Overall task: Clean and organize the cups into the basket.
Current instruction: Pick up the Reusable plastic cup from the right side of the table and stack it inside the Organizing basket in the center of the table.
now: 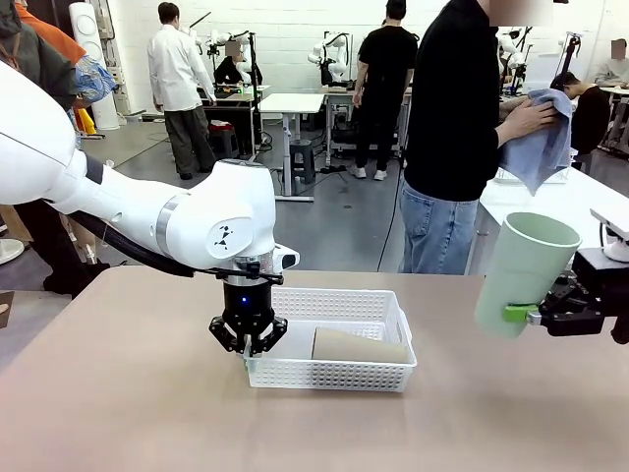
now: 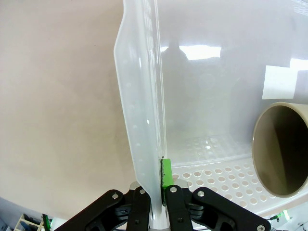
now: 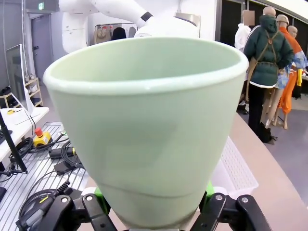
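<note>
Closest in, the left tool (image 2: 156, 185) is pinched tight on the left end wall of the white basket (image 1: 334, 375), pinning it to the surface (image 1: 118, 403). Inside, one brown cup (image 1: 359, 345) lies on its side, mouth toward that tool. Off to the right, the green cup (image 1: 521, 270) hangs roughly upright in the air, well clear of the basket, gripped near its base by the right tool (image 1: 513, 315). The smart play, I'd say: hold the basket firm, carry the green cup over the right rim, and lower it onto free floor beside the brown one before letting go. The count: two cups, one brown and one green; one basket; two tools.
</note>
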Action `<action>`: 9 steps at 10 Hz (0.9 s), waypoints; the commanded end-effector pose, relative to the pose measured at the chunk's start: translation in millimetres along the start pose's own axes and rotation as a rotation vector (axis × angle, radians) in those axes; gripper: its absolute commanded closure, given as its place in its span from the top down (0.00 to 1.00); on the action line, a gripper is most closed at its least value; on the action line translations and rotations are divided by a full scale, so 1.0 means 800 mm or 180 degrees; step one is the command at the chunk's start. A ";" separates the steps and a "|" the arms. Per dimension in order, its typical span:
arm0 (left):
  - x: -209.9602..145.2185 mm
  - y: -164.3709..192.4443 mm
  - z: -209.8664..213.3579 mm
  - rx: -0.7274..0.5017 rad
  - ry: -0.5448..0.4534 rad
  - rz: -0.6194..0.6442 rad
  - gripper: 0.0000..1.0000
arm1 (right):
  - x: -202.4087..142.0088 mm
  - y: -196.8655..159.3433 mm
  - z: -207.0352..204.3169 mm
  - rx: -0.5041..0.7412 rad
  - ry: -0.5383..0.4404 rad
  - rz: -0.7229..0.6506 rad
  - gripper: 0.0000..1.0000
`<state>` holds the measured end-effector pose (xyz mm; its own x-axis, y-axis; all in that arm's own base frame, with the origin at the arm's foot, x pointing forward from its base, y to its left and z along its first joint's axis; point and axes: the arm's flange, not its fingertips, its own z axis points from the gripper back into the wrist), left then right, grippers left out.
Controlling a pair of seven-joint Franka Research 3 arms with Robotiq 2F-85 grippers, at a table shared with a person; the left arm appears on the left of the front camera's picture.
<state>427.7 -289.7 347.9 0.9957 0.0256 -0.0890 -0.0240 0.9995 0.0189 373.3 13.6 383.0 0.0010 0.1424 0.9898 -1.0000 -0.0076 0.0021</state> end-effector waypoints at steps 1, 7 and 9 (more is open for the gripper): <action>-0.003 0.001 -0.002 0.0013 -0.0002 -0.0002 0.00 | 0.001 -0.007 -0.001 0.0010 -0.0006 0.0046 0.00; -0.003 0.001 -0.002 0.0013 -0.0002 -0.0002 0.00 | 0.141 0.034 -0.087 -0.0264 0.1487 0.0375 0.81; -0.003 0.001 -0.002 0.0013 -0.0002 -0.0002 0.00 | 0.194 0.011 -0.146 -0.0192 0.2181 0.0075 0.81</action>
<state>427.4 -290.0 347.8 0.9957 0.0250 -0.0893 -0.0234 0.9995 0.0191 345.5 134.7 516.9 -0.0988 0.6485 0.7548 -0.9864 0.0361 -0.1602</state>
